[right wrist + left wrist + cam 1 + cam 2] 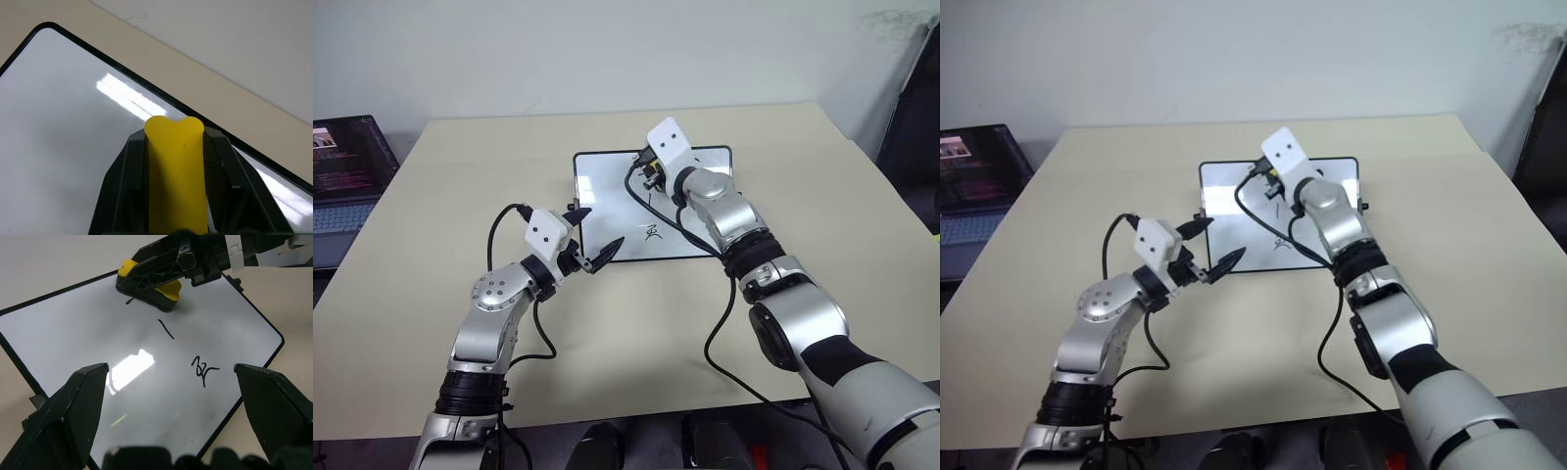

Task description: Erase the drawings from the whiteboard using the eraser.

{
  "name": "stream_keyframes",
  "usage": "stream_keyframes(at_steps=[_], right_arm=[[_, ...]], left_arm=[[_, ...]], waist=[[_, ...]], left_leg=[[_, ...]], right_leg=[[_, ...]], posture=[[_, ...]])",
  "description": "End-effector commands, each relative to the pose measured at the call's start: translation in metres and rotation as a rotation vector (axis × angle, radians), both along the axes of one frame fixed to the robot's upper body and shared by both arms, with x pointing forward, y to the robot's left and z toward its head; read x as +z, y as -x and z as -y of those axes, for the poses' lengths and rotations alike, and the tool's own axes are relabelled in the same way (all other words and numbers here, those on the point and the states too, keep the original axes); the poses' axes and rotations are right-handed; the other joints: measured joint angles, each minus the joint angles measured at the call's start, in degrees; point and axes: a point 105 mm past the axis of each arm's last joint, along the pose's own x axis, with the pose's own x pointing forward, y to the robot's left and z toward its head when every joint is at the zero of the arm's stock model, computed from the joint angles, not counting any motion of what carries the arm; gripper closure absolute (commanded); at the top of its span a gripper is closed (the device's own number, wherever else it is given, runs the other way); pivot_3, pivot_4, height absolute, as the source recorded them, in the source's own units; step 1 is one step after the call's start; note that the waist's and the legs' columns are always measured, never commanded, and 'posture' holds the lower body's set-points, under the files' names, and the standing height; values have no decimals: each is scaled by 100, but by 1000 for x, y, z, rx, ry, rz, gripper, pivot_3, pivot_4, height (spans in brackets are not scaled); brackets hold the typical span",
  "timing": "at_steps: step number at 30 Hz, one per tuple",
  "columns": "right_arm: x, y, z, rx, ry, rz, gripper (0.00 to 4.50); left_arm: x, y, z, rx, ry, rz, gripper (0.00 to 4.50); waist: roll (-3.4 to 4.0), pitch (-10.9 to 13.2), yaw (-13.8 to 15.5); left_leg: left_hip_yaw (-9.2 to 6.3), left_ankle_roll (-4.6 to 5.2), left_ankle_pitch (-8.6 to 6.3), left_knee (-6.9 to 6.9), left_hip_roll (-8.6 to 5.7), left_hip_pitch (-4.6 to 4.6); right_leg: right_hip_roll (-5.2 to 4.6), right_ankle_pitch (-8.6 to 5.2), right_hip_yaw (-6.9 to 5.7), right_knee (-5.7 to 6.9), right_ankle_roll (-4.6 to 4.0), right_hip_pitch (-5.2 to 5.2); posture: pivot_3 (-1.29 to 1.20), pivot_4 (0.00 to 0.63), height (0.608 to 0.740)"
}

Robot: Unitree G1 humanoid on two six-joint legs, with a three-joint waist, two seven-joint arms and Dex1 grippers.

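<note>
The whiteboard (602,196) stands tilted at the middle of the beige table. My right gripper (151,276) is shut on the yellow eraser (166,290), whose dark underside seems to touch the board's far part. In the right wrist view the eraser (176,171) sits clamped between the two black fingers. Of the drawings, a short stroke (166,329) and a scribbled character (203,371) lie nearer me than the eraser, and a small dark mark (129,300) peeks out beside it. My left gripper (597,235) stands open and holds nothing, hovering over the board's near left corner.
An open laptop (347,176) sits off the table's left side. A dark object (915,127) stands past the table's right edge. The beige table (460,176) has free room left, right and in front of the board. A pale wall rises behind it.
</note>
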Motion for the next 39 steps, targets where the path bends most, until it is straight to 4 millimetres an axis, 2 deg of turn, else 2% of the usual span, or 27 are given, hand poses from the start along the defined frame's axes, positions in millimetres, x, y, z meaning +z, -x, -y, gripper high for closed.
stream_keyframes(at_steps=[1,9,16,18,25,29,33,39], right_arm=[[11,5,-17,40,4,30,3374],[9,12,-33,80,-8,23,3374],[13,12,-29,80,-16,37,3374],[19,11,-25,76,-23,50,3374],[63,14,-10,68,-84,131,3374],[74,15,-5,61,-79,161,3374],[69,16,-5,76,-42,170,3374],[50,26,-27,194,66,184,3374]], left_arm=[[15,3,1,-3,-5,63,0],[14,2,1,1,-3,66,0],[13,-1,1,-4,-4,63,0],[13,-1,2,-10,-6,62,0],[13,-4,6,-25,-5,65,0],[13,-6,7,-33,-5,67,0],[14,-8,10,-41,-4,70,0],[14,-7,9,-44,-7,72,0]], waist=[[0,0,-16],[0,0,-41],[0,0,-41],[0,0,-40],[0,0,-38],[0,0,-43],[0,0,-42],[0,0,-56]], left_leg=[[0,0,0,0,0,0],[-2,0,0,0,0,-1],[-4,0,0,-1,-1,-2],[-5,0,0,-1,-1,-3],[-6,0,0,-1,-1,-6],[-4,0,0,-1,-1,-5],[-5,0,0,-1,-1,-6],[-4,-1,0,-2,0,-6]], right_leg=[[0,0,0,1,0,0],[0,0,-1,-1,0,0],[0,0,-2,-3,0,-1],[0,0,-3,-3,0,-1],[0,0,-4,-5,0,-2],[0,0,-3,-4,0,-2],[-1,0,-4,-5,0,-2],[-1,0,-3,-5,0,-3]], posture=[[0,150,740],[0,150,740],[0,150,740],[0,150,740],[0,150,740],[0,150,740],[0,150,740],[0,150,740]])
